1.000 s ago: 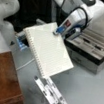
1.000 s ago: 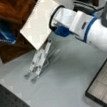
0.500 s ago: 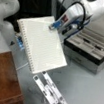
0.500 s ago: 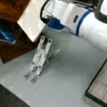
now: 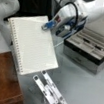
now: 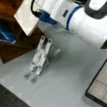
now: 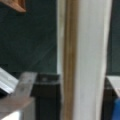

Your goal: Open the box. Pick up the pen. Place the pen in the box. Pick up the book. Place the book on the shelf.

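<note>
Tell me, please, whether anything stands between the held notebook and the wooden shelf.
Nothing visible does. The gripper holds the book in the air above the metal stand, and the shelf lies open at a front view's bottom left.

The white arm (image 5: 85,8) reaches in from a front view's top right, its wrist bent so that the gripper (image 5: 49,25) points toward that view's left. Its blue-tipped fingers (image 5: 47,25) are closed on the right edge of the book (image 5: 32,46), which hangs tilted below them, lifted in the air. In a front view the gripper (image 6: 40,15) sits at the top, fingers pointing left.
</note>
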{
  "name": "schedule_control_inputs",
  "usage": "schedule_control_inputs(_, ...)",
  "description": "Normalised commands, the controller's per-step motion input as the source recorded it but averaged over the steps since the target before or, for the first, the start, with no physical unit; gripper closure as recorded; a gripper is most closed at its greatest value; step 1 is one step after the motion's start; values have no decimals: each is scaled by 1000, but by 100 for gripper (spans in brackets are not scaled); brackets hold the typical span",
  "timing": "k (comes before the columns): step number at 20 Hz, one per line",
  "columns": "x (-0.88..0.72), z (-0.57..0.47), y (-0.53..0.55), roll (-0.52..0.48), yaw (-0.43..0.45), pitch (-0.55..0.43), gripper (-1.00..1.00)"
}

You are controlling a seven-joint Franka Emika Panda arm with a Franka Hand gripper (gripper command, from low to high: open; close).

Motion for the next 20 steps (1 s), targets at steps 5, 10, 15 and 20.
schedule_control_inputs(5, -207, 151, -338, 167, -86, 105, 100)
schedule_control_inputs(10, -237, 111, -353, 167, 16, 70, 100)
schedule_control_inputs(15, -294, 95, -342, 169, 124, 48, 100)
schedule_control_inputs(20, -344, 127, -207, 198, 213, 19, -100)
